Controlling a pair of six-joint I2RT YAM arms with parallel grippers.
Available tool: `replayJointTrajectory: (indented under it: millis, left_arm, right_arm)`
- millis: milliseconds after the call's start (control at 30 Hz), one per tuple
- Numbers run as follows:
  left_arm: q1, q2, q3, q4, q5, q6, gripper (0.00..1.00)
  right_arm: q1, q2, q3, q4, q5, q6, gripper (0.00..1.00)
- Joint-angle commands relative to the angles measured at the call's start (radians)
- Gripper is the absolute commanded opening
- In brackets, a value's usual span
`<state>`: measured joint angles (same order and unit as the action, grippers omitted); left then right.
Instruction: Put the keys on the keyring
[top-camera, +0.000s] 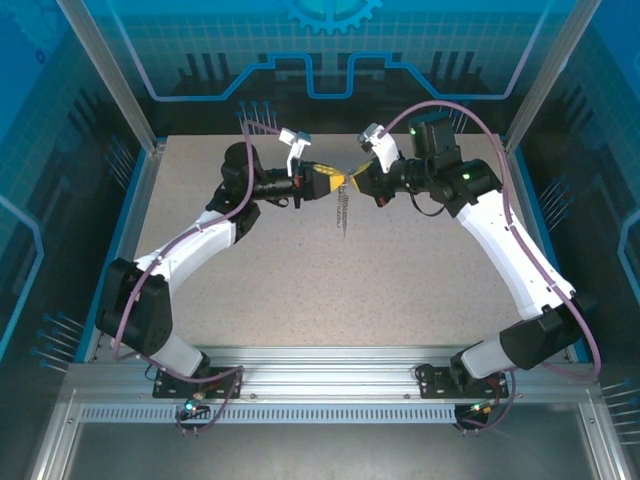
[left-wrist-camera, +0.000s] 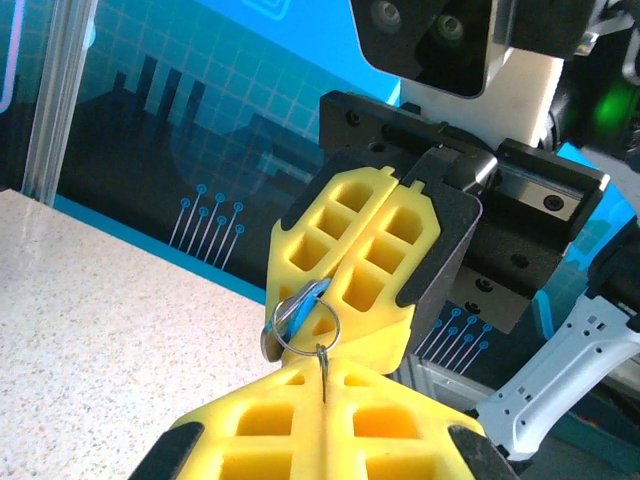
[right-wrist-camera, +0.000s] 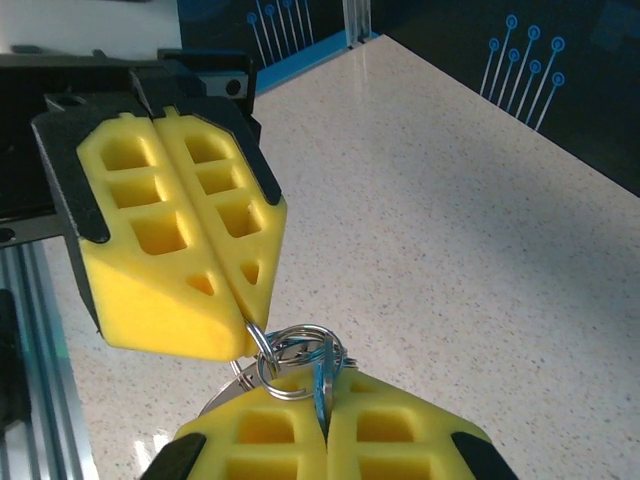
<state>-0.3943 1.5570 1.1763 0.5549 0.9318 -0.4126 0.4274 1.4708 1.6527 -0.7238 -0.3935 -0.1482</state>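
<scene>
The keys (right-wrist-camera: 322, 385), pinched in the right pincer (right-wrist-camera: 325, 415), meet the keyring (right-wrist-camera: 300, 328) clamped by the left pincer (right-wrist-camera: 245, 318); a sideways tug could slip either thin grip.

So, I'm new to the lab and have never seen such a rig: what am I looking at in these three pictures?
Two robot arms, left and right, stand at the near edge of a table. The wide picture looks down from above; the other two come from cameras on each wrist. The yellow left fingers are shut on the keyring's silver ring, its chain dangling over the table. The right fingers pinch the blue key, tip to tip with the left.
</scene>
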Motion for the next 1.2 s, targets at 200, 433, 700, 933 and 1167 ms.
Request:
replayJointTrajectory:
  millis: [200,433,700,933,1167]
  left_arm:
    - [-0.031,-0.032,0.050,-0.285,0.050,0.196,0.08]
    - [-0.022,-0.059,0.026,-0.284,-0.030,0.186,0.40]
    - [0.052,-0.172,-0.084,-0.198,-0.128,0.103,0.49]
    - [0.087,-0.291,-0.165,-0.222,-0.229,0.094,0.52]
    - [0.100,-0.346,-0.194,-0.281,-0.267,0.110,0.53]
  right_arm:
    - [0.008,0.044,0.096,0.037,0.133,-0.029,0.00]
    - [0.010,0.067,0.102,0.045,0.133,-0.019,0.00]
    - [0.007,0.107,0.102,0.043,0.122,-0.010,0.00]
    - [0.006,0.199,0.112,0.056,0.097,0.005,0.00]
    - [0.006,0.341,0.183,0.077,0.030,0.046,0.00]
